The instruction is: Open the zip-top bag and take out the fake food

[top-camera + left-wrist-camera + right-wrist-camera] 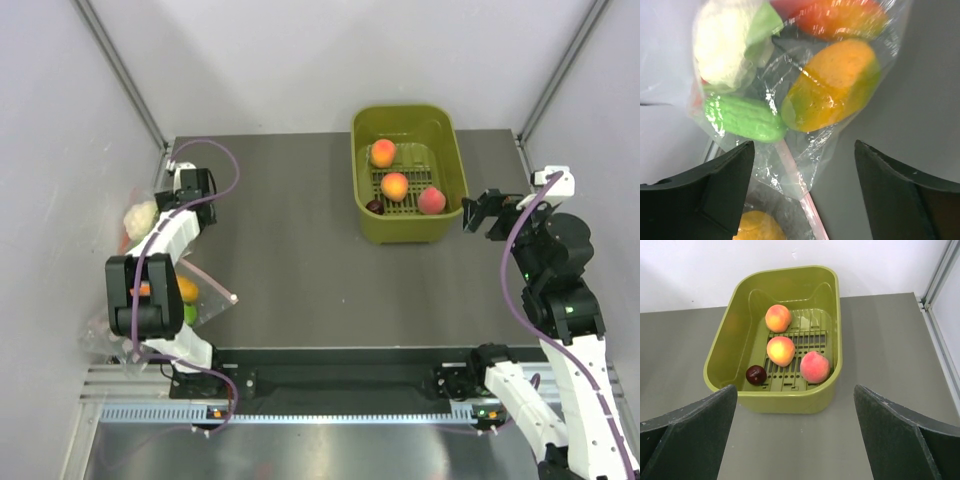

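The zip-top bag (790,70) is crinkly clear plastic and lies at the table's left edge against the wall (135,225). Inside it are a white cauliflower (722,42), a green oblong piece (742,117), a yellow-orange piece (832,85) and a glossy red piece (840,17). Its zip strip does not show clearly. My left gripper (804,150) is open and empty, just above the bag's lower corner. In the top view it (172,203) is mostly hidden under its own arm. My right gripper (485,212) is open and empty, right of the basket, and in its wrist view (795,390) faces the basket.
A second clear bag with a pale pink strip (795,170) lies partly under the first, holding a yellow piece (757,227); it also shows in the top view (205,295). A green basket (445,135) at the back holds three peaches (781,350) and a dark plum (756,374). Walls stand close on both sides.
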You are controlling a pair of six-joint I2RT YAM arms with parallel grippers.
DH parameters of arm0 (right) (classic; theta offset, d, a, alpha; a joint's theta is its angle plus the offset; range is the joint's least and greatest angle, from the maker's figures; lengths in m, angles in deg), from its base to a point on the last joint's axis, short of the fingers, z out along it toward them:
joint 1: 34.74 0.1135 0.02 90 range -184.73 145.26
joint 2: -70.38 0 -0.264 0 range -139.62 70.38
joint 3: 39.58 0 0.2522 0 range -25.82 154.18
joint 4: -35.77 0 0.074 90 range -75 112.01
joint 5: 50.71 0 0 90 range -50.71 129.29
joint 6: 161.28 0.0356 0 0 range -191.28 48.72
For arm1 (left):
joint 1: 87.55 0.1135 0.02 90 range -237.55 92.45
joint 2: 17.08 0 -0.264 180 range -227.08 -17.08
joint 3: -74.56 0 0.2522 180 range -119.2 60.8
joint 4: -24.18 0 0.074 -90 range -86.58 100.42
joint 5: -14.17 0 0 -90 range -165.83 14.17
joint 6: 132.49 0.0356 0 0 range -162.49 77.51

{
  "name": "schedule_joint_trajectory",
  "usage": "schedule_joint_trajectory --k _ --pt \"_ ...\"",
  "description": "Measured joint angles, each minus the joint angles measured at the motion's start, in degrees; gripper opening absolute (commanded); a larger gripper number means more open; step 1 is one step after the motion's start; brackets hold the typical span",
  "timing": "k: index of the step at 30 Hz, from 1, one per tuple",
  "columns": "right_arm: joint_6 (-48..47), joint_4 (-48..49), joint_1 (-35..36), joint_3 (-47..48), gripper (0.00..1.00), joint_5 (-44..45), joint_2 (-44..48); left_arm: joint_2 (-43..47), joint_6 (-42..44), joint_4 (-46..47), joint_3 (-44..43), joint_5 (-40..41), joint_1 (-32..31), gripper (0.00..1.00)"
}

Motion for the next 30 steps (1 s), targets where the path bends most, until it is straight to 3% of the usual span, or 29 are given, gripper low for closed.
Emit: schedule_joint_trajectory --k 7,8,9,10,12,16,22,30 --pt "-0.02 -0.07 0.0 0.0 1.0 -0.02 0.2 -6.86 0.63 -0.35 0.0 -0.44 0.76 0.57" --pt "-0.02 -0.07 0.0 0.0 1.0 0.0 0.22 -7.43 0.83 -0.55 0.0 -0.57 0.74 0.49" --pt "-0.02 -0.09 0.0 0.0 1.0 0.02 0.24 -7.72 0.92 -0.72 0.0 -0.79 0.74 0.32" --pt "-0.02 -0.09 0.0 0.0 1.0 0.02 0.24 -7.98 0.94 -0.94 -0.02 -1.09 0.76 0.25" --pt "-0.02 -0.11 0.0 0.0 1.0 0.07 0.24 -8.39 1.27 -1.42 -0.2 -1.9 0.76 0.13" --pt "-0.04 -0.13 0.0 0.0 1.0 0.26 0.24 -9.35 1.51 -2.19 -1.18 -4.7 0.74 0.0" --pt "-0.04 -0.17 0.0 0.0 1.0 0.74 0.22 -9.81 2.56 -4.98 -4.11 -12.22 -1.22 0.0" --pt "-0.04 -0.52 0.0 0.0 1.0 0.74 -0.37 -7.32 5.31 -8.33 -4.66 -17.9 -17.73 0.0"
